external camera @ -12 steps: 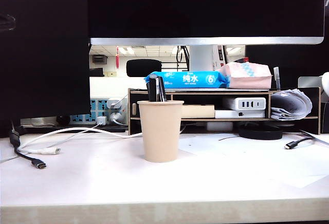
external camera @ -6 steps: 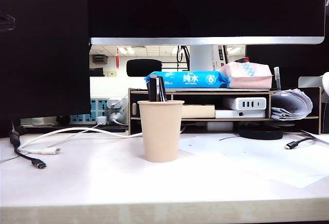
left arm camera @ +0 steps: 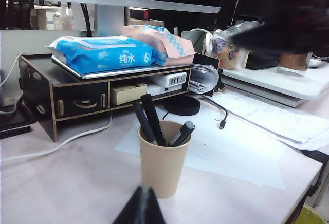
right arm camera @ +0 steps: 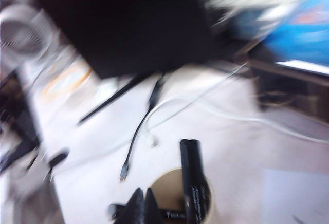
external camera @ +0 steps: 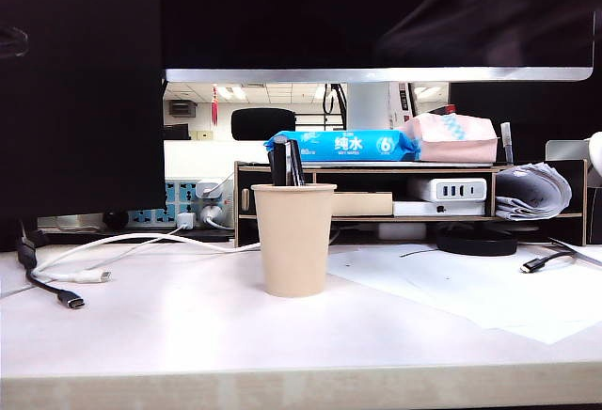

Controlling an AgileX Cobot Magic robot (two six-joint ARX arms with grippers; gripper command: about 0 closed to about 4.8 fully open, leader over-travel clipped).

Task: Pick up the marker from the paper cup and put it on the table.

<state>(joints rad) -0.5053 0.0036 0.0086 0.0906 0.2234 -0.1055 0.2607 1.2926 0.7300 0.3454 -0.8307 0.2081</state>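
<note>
White table (external camera: 188,335) bears paper cup (external camera: 293,239) before wooden shelf (external camera: 376,170) — left end effector (left arm camera: 141,206), right end effector (right arm camera: 141,203) pressed together.

We saw a blue wet-wipes pack (external camera: 340,145) beside a pink tissue pack (external camera: 451,137) atop the wooden monitor shelf (external camera: 376,171). A white charger (external camera: 450,189) sat inside it, and white cables (external camera: 132,245) trailed left.

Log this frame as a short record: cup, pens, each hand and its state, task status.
paper cup: upright on the table, in front of the wooden shelf
pens: three dark pens stand in it; the marker not lifted
right hand: shut, blurred, up and to the right of the cup
left hand: shut, short of the cup, holding nothing
task status: marker not yet grasped
</note>
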